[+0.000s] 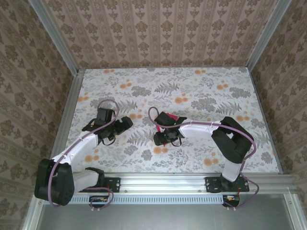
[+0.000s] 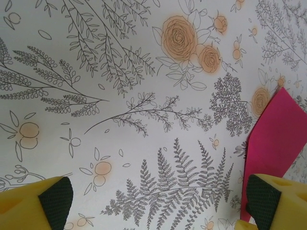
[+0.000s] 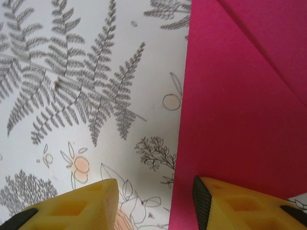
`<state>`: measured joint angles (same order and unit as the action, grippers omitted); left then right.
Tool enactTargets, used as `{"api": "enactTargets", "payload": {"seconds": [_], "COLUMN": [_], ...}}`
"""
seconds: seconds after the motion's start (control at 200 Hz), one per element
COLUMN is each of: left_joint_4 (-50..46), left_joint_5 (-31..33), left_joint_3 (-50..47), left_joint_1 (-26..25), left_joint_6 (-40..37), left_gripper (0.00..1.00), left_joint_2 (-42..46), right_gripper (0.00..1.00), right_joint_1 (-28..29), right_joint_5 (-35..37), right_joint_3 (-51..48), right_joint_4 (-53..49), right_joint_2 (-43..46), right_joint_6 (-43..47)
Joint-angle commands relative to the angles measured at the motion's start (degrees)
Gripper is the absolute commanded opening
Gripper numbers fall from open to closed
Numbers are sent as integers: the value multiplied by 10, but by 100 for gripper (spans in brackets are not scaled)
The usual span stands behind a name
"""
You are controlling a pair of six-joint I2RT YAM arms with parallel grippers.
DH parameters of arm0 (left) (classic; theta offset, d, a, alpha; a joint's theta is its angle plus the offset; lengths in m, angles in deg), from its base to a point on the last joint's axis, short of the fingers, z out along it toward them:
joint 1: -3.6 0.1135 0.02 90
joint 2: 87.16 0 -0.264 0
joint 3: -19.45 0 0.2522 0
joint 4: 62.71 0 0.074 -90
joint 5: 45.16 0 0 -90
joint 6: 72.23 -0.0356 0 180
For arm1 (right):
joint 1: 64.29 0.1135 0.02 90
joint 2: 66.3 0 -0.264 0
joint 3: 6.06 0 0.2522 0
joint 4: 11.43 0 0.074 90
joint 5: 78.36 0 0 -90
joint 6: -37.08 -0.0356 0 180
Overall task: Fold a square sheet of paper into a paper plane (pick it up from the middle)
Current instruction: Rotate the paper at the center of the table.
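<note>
right wrist view: magenta paper (image 3: 240, 110) lies flat, diagonally creased, perhaps folded over.

Sheet of paper (image 3: 240, 96): plain magenta-red, matte, partly folded. Lies flat on the table (image 1: 216, 86) near its middle, slightly toward the right edge. Right wrist view: one long straight edge and a diagonal fold line. Left wrist view: a pointed corner. Full outline hidden.
</note>
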<state>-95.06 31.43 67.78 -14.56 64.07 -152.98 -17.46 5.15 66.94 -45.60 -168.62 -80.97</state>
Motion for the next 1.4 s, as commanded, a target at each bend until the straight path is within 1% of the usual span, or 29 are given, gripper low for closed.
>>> {"api": "enactTargets", "payload": {"seconds": [0.0,0.115,0.235,0.35,0.425,0.48,0.595,0.705,0.92,1.02,1.145,1.335,1.395], "left_joint_4": [-24,-22,-21,-22,-22,-21,-18,-21,-16,-17,-18,-8,-4], "left_joint_5": [7,5,3,1,0,0,0,-1,-7,-11,-16,-36,-45], "left_joint_3": [-2,-2,-2,1,0,0,-2,-1,-5,-3,-1,0,2], "left_joint_1": [7,8,7,7,7,8,7,8,7,8,7,7,4], "left_joint_6": [-13,-14,-13,-14,-14,-13,-12,-13,-11,-11,-13,-20,-24], "left_gripper": [98,99,99,100,100,100,100,100,100,100,100,100,100], "left_joint_2": [13,13,13,14,15,15,15,14,12,12,13,11,6], "right_gripper": [46,46,46,48,48,47,41,36,35,35,35,37,37], "right_joint_1": [-15,-42,-60,-61,-61,-61,-59,-59,-64,-71,-78,-79,-79], "right_joint_5": [-28,-20,15,54,98,110,109,108,129,127,102,27,-7], "right_joint_3": [-19,-31,-34,-32,-37,-41,-47,-38,-24,-11,-3,5,4], "right_joint_4": [-75,-124,-120,-107,-80,-65,-31,-24,-1,8,15,27,38], "right_joint_2": [-3,22,76,127,149,157,153,127,66,40,7,-26,-32], "right_joint_6": [75,137,133,85,29,-5,-53,-71,-77,-68,-61,-48,-49]}}
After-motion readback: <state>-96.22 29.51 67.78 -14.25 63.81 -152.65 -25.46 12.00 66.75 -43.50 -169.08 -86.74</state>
